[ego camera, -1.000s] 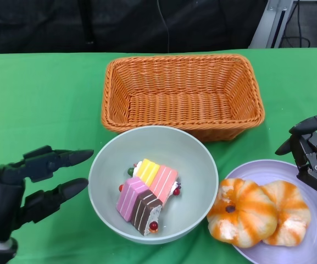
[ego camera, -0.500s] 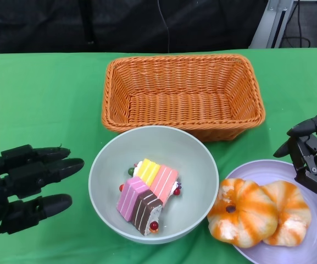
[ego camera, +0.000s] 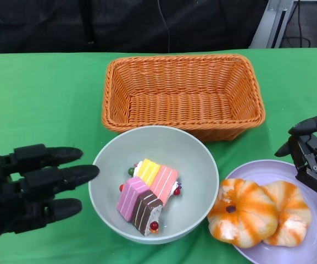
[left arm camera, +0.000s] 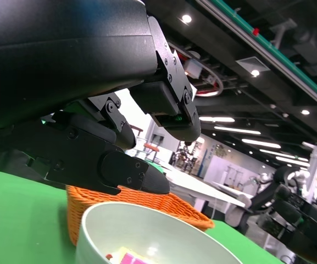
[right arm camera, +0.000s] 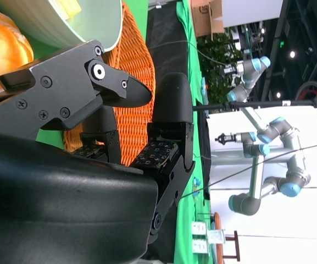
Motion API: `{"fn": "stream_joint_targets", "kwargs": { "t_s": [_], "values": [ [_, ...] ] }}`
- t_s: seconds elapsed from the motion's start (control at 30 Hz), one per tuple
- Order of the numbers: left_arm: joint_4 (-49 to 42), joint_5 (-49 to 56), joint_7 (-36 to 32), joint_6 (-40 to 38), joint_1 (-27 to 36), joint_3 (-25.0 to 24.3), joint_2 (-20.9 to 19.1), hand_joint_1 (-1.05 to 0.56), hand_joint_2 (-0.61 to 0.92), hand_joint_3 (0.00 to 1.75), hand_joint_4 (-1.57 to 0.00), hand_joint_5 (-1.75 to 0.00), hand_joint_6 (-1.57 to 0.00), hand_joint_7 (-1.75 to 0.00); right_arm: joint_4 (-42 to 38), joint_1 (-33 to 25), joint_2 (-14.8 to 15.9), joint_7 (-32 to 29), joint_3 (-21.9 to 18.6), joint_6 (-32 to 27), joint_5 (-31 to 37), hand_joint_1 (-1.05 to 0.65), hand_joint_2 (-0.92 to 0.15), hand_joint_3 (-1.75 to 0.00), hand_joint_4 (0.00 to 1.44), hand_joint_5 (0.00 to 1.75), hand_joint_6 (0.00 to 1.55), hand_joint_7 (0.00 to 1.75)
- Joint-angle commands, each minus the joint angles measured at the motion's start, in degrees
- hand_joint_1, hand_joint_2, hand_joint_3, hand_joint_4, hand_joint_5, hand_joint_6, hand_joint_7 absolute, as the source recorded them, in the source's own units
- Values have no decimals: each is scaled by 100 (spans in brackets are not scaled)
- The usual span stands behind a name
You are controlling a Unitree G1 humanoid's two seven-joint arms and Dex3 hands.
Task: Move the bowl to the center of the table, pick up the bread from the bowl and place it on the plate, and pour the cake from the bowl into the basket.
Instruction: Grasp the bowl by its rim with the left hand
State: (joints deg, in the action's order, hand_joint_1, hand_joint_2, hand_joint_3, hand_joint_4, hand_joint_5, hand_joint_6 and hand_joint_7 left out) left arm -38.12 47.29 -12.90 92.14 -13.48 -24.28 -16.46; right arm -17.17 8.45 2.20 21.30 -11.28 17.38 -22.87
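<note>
Fingers (ego camera: 65, 176) of the left hand (ego camera: 23, 187), held apart, have been brought closer to the bowl (ego camera: 194, 159). Its rim is seen just beyond the fingertips, not touched.

Right hand (right arm camera: 120, 143) fills most of frame: black shell w/ screws, fingers (right arm camera: 172, 104) nearly closed, nothing held. Beyond it, pale green bowl (right arm camera: 87, 27) edge w/ a bit of yellow cake (right arm camera: 70, 5) inside. Orange bread (right arm camera: 4, 49) at frame corner, just beside bowl. Wicker basket (right arm camera: 133, 71) behind fingers, on green surface (right arm camera: 188, 181). Background: grey robot arms w/ blue joints (right arm camera: 262, 137), plants, cardboard box (right arm camera: 207, 16).
</note>
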Motion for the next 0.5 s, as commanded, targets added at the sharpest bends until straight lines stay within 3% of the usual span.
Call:
{"fn": "stream_joint_targets", "kwargs": {
  "t_s": [0.03, 0.5],
  "values": [
    [127, 313, -435, 36, 26, 183, -237, -33, 92, 5, -87, -13, -86, -3, 10, 67, -10, -49, -65, -47, -24, -12, -68, -82, 77, 156, 73, 116],
    [323, 1687, -1936, 22, -71, 831, -756, -33, 92, 6, -89, -9, -87, -1, -28, 102, -60, -59, -67, -88, -32, -14, -66, -83, 77, 157, 72, 120]
  ]
}}
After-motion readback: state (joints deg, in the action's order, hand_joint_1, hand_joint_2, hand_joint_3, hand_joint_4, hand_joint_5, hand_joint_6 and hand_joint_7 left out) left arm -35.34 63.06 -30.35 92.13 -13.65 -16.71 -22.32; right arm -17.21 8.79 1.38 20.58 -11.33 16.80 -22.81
